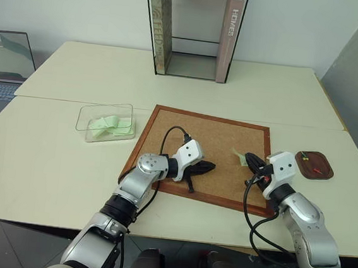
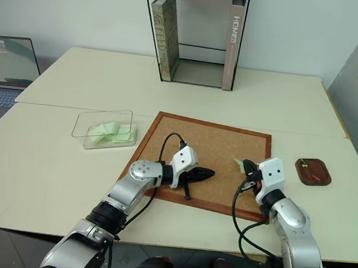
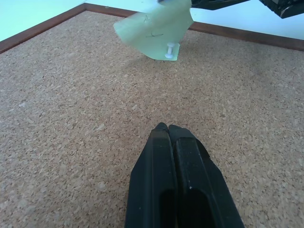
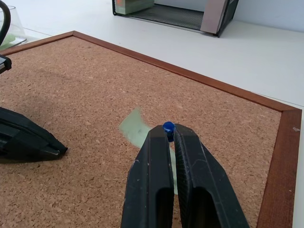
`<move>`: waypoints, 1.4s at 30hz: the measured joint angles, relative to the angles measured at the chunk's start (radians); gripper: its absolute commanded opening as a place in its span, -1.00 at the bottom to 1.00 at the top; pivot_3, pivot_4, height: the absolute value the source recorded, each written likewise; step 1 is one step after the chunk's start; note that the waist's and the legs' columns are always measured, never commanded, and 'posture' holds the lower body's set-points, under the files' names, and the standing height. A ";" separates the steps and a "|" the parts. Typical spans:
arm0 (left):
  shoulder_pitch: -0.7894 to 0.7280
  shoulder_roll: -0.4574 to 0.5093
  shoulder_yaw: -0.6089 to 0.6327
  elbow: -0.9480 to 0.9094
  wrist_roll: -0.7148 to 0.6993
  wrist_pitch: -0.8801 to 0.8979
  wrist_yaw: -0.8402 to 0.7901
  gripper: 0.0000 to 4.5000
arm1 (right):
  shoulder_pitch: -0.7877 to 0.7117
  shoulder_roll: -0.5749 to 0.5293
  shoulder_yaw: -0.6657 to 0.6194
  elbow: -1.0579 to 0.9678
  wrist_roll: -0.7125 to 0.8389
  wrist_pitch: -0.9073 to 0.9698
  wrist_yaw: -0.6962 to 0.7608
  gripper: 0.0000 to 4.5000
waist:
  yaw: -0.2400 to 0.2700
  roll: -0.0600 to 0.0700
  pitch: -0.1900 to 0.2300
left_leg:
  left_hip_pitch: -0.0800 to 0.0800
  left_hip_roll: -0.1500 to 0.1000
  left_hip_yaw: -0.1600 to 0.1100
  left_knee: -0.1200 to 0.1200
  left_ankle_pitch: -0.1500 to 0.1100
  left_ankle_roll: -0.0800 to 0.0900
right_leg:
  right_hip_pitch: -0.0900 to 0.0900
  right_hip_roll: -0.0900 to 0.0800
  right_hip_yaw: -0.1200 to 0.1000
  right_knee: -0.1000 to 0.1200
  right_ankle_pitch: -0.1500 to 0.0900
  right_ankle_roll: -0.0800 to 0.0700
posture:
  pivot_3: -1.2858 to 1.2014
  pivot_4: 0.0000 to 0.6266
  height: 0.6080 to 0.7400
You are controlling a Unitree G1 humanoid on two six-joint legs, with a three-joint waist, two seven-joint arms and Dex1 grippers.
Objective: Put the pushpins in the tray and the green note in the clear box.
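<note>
Right tool [image 4: 169, 135] pinching blue pushpin [image 4: 168, 126], left tool [image 3: 168, 129] shut, green note [image 4: 137, 129] curled upward

Rough cork board [image 1: 210, 143], glossy wood frame [image 1: 137, 144]

Two pale cream rectangular tabletops [image 1: 191, 78] are set edge to edge before a plain white wall [image 1: 83, 4]. A tall black wire-framed book stand [image 1: 192, 31] holding upright books is placed at the back. What appears to be an open laptop [image 1: 4, 70] is seen at the left edge.
</note>
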 measured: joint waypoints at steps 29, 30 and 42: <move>0.001 0.000 0.000 0.002 0.000 0.000 0.001 -1.00 | -0.167 0.023 -0.394 0.252 0.039 0.143 -0.353 -0.98 | -0.001 0.005 -0.005 | 0.000 0.000 0.001 0.000 0.000 0.000 | 0.000 0.000 0.001 0.001 0.000 0.000 | 0.03 -0.52 1.00; 0.000 -0.001 0.000 0.003 0.000 0.000 0.001 -1.00 | -0.172 0.023 -0.398 0.266 0.041 0.153 -0.360 -0.98 | -0.001 0.006 -0.005 | 0.000 0.000 0.001 0.000 0.000 0.000 | 0.000 0.000 0.001 0.001 0.000 0.000 | 0.03 -0.52 1.00; 0.001 -0.001 0.000 0.003 0.000 0.000 0.003 -1.00 | -0.182 0.024 -0.430 0.317 0.067 0.190 -0.397 -0.09 | -0.001 0.007 -0.006 | 0.000 0.000 0.001 0.000 0.000 0.000 | 0.000 0.000 0.001 0.001 0.000 0.000 | 0.03 -0.52 1.00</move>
